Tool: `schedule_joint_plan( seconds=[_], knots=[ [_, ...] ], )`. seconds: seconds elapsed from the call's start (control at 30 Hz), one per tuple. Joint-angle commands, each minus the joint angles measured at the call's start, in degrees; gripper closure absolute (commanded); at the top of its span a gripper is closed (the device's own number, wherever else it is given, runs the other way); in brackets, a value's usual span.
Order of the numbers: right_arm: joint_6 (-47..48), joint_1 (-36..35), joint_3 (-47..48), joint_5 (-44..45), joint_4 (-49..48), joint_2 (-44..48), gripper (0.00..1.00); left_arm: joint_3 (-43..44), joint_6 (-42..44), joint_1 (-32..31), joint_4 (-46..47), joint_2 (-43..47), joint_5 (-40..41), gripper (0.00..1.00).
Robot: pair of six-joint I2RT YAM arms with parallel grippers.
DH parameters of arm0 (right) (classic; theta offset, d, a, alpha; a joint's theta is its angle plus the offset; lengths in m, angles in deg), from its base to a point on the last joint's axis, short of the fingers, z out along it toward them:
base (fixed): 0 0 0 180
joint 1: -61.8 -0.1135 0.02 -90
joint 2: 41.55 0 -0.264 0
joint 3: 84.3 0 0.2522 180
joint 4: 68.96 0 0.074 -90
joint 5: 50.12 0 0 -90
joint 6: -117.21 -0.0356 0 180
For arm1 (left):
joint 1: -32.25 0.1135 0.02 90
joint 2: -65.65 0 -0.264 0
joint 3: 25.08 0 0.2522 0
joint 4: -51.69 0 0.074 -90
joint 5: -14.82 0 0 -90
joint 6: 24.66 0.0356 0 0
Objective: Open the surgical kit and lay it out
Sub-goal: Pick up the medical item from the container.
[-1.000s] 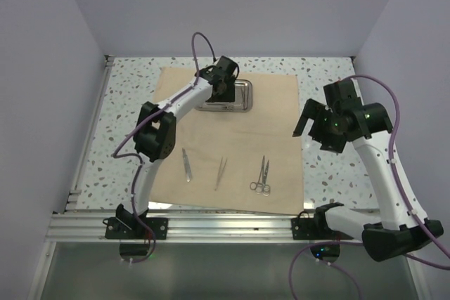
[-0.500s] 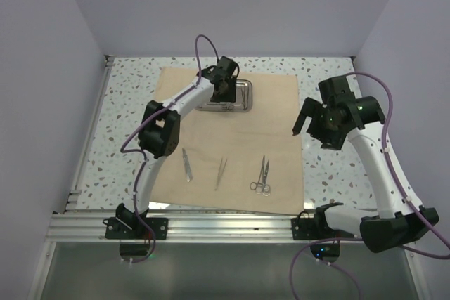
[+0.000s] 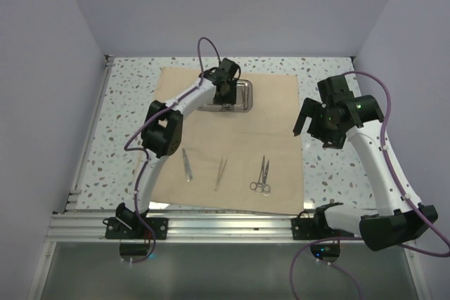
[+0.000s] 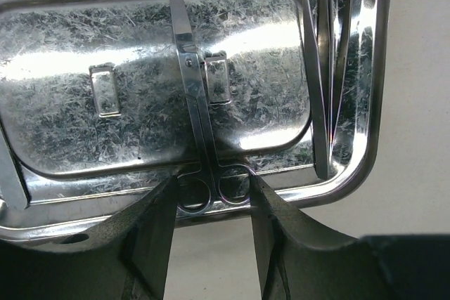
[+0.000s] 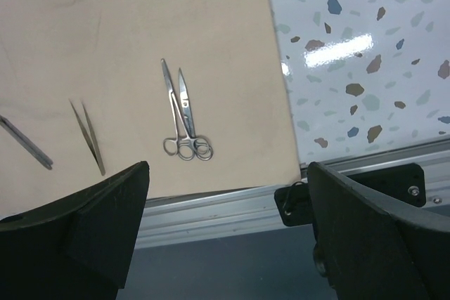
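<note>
Underneath everything, the speckled table [image 3: 330, 75], most of it covered by the tan cloth wrap [image 3: 232, 138], opened out flat. Stretched to the cloth's far part, the left arm [image 3: 186, 98]; raised over the cloth's right border, the right arm [image 3: 383, 166]. On the far part of the cloth, a shiny steel tray [image 3: 244, 105], with the left gripper [image 3: 225, 92] low over its near rim, jaws partly apart, one either side of the ring handles of the tray scissors [image 4: 197, 103] lying inside; contact with the rings impossible to tell. Well above the cloth, the right gripper [image 5: 228, 170], spread wide, nothing between its fingers. Along the tray's right wall, more thin pointed instruments [image 4: 325, 89]. Near the cloth's front edge, apart in a row: ring-handled scissors [image 3: 261, 177] rightmost, tweezers [image 3: 221, 172] in the middle, scalpel [image 3: 186, 165] leftmost.
</note>
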Motion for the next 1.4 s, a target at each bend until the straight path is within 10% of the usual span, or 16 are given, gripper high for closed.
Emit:
schedule_joint_plan(
  seconds=[0.0, 0.83, 1.37],
  knots=[
    [1.5, 0.0, 1.5, 1.4, -0.5, 0.2, 0.02, 1.2, -0.8, -0.7, 1.2, -0.4, -0.2, 0.51],
    [2.7, 0.2, 0.5, 2.0, 0.0, 1.1, 0.02, 2.9, -4.7, -1.5, -3.0, -4.6, 6.0, 0.58],
    [4.2, 0.4, 1.0, 1.7, -0.5, 0.3, 0.01, -2.2, -3.7, -1.5, -5.2, -5.9, 6.6, 1.0]
  ],
)
